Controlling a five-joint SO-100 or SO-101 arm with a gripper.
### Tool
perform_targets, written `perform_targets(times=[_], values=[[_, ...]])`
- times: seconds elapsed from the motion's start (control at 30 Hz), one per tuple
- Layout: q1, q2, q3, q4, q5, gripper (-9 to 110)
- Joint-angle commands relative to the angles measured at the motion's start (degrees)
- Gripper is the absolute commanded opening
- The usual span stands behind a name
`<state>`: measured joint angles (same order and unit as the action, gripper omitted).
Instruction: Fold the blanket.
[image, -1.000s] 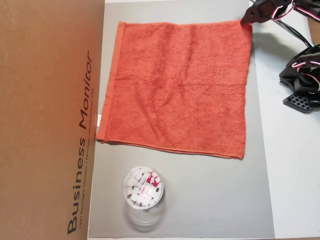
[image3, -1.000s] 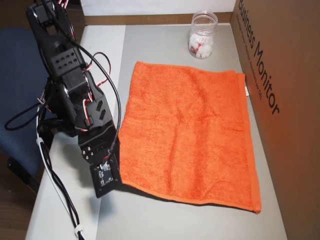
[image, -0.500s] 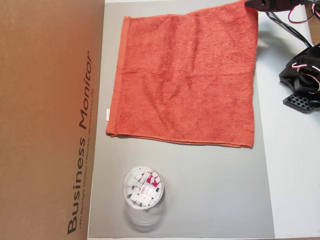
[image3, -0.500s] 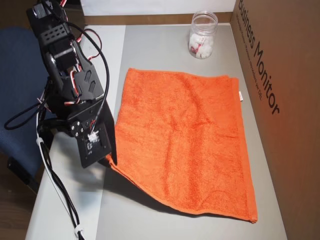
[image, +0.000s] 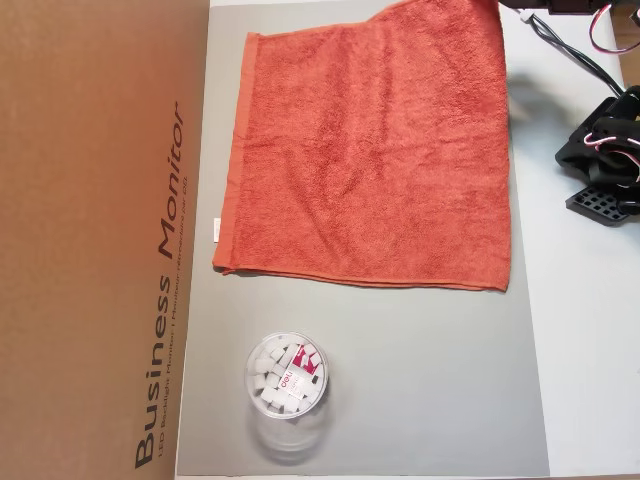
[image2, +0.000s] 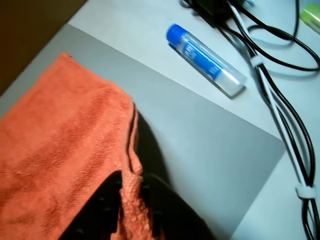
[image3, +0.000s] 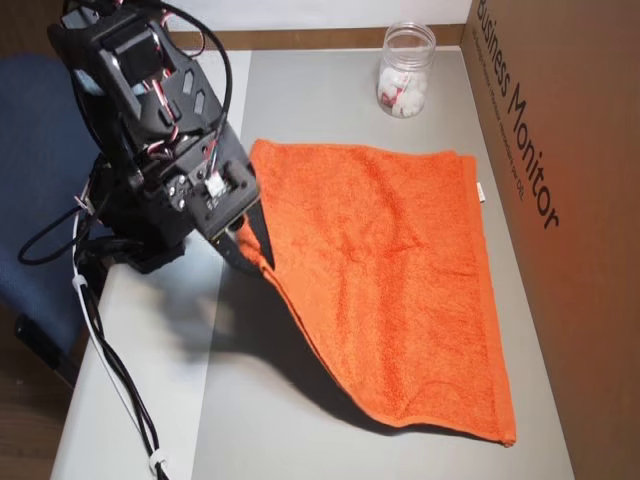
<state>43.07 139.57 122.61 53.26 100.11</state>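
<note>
Blanket (image3: 400, 290), orange terry cloth with hemmed edges, lies on the grey mat (image3: 290, 430), its near-left corner raised off the surface in an overhead view. Gripper (image3: 250, 245) pinches that corner, black arm (image3: 150, 130) bent above it. Farther off stands a clear plastic jar (image3: 405, 70).

"Business Monitor" is printed in large dark letters along the brown cardboard box (image: 100, 240), running sideways in an overhead view; a smaller line beneath it is too fine to be read. The same words are partly seen on the cardboard box (image3: 560, 150) in another overhead view, cut off at the top edge. A red and white label inside the clear plastic jar (image: 287, 375) carries small print that cannot be made out. Writing on the blue tube (image2: 206, 59) in the wrist view is blurred.
</note>
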Motion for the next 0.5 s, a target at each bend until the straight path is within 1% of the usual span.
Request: perform_targets(times=[0.0, 0.2, 0.47], values=[[-1.58, -0.26, -5.1, -0.79, 0.62, 0], [-4.39, -9.58, -15.56, -0.79, 4.13, 0], [-9.58, -22.06, -29.88, -0.79, 4.13, 0]])
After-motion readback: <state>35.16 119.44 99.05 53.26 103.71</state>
